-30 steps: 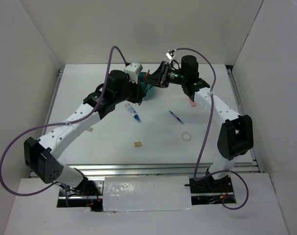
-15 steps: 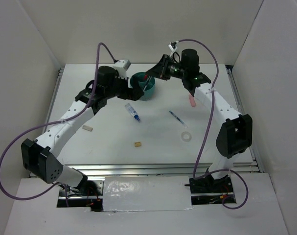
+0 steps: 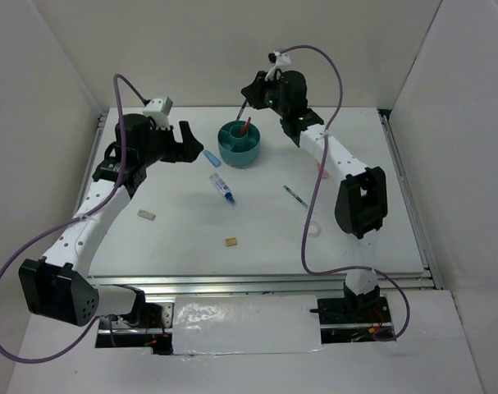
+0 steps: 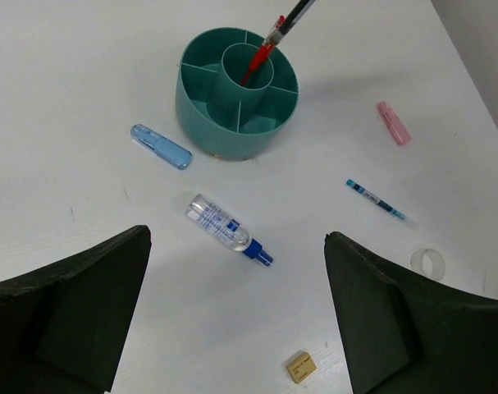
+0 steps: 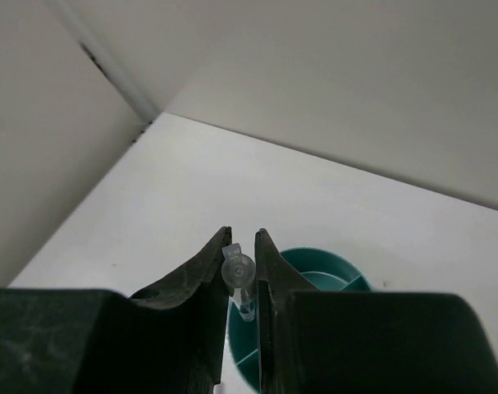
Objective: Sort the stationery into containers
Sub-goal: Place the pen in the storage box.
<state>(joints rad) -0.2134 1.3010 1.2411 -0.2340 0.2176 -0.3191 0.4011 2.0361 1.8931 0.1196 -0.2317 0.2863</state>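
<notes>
dark pen (image 4: 261, 57) in right gripper (image 5: 242, 244)

Bright, even overhead light; teal organiser (image 4: 237, 103) casts only a soft shadow.

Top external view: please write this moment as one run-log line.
right gripper: shut on dark thin pen, tip at back rim of round teal plastic organiser | left gripper: open, empty, left of organiser

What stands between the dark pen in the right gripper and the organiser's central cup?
Nothing visible. The dark pen, held by the right gripper, has its lower end at the back rim of the teal organiser.
</notes>
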